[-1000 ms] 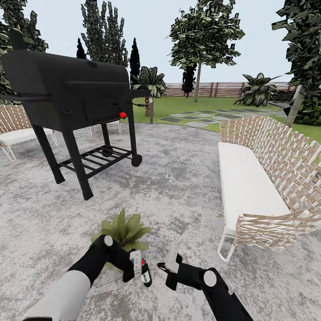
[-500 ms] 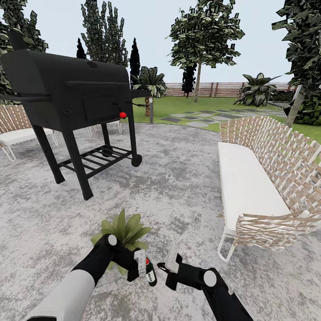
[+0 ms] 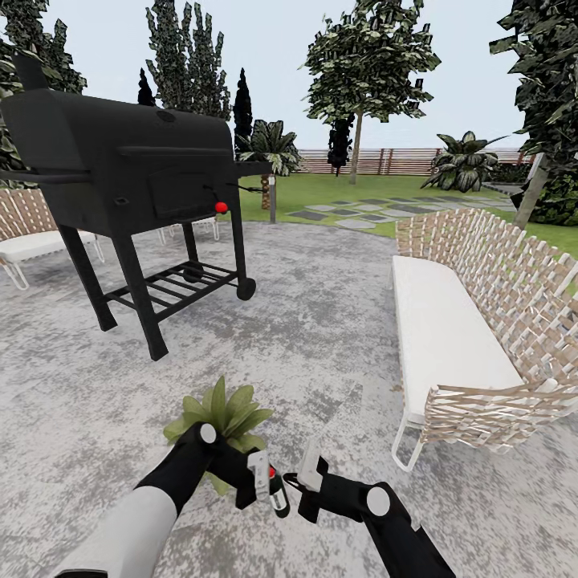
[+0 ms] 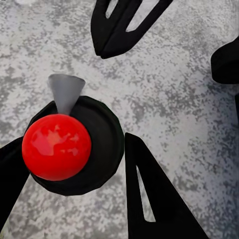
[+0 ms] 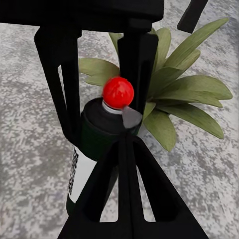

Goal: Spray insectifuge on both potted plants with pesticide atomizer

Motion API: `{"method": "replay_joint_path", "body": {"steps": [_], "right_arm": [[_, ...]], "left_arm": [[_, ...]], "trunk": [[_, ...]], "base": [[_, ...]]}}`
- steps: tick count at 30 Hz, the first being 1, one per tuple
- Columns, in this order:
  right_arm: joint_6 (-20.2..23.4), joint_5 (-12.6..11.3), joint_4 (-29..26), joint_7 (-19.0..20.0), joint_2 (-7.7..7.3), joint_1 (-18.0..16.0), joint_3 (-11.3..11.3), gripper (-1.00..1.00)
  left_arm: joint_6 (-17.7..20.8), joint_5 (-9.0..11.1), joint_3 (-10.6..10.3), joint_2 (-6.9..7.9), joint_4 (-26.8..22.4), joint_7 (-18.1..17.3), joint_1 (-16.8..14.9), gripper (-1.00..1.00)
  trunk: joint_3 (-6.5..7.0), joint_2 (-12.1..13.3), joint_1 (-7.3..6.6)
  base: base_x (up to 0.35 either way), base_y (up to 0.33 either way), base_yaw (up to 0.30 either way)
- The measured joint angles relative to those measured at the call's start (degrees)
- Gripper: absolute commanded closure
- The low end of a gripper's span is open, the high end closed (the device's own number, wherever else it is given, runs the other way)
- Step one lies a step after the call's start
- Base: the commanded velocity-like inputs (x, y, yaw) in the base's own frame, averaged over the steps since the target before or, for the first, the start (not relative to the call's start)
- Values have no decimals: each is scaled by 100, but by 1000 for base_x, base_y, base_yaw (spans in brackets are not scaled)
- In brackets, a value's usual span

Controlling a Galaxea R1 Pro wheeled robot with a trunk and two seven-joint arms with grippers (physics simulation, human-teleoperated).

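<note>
Our left fingers [image 3: 258, 479] clamp the pesticide atomizer [image 3: 277, 493] by its dark body, low over the rough grey paving [image 3: 337, 353] just beside one potted plant [image 3: 221, 413]. We judge the bottle light, rigid and slick, best held mid-body, clear of the red knob [image 4: 56, 146]. Our right fingers [image 3: 307, 474] sit shut together, empty. The right wrist view reveals the white label [image 5: 79, 174] and leaves behind; the left wrist view looks down on the knob.

Carrying the pesticide atomizer [image 3: 278, 494] rightward in the left gripper [image 3: 267, 485], away from in front of the potted plant [image 3: 218, 414] and closing on the right gripper [image 3: 308, 470]; tilting the bottle's base further toward the right gripper; uncovering more leaves.
</note>
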Motion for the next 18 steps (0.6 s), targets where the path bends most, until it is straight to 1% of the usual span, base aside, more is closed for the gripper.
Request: {"method": "replay_joint_path", "body": {"steps": [2, 5, 7, 11, 18], "right_arm": [[0, 1, 0, 0, 0, 1, 2, 100], [0, 1, 0, 0, 0, -3, 1, 100], [0, 1, 0, 0, 0, -2, 1, 100], [0, 0, 0, 0, 0, 2, 1, 100], [0, 1, 3, 0, 0, 2, 2, 100]], "left_arm": [[-2, -1, -67, -19, 16, -5, 4, 100], [-1, 17, -269, -34, 33, -2, 8, 100], [0, 34, -346, -39, 37, -2, 8, 100], [1, 46, -390, -44, 32, 0, 9, 100], [8, 72, -399, -62, 15, 6, 9, 100]], "trunk": [[0, 0, 0], [0, 0, 0], [0, 0, 0], [0, 0, 0], [0, 0, 0]], "base": [[0, 0, 0], [0, 0, 0], [0, 0, 0], [0, 0, 0], [0, 0, 0]]}}
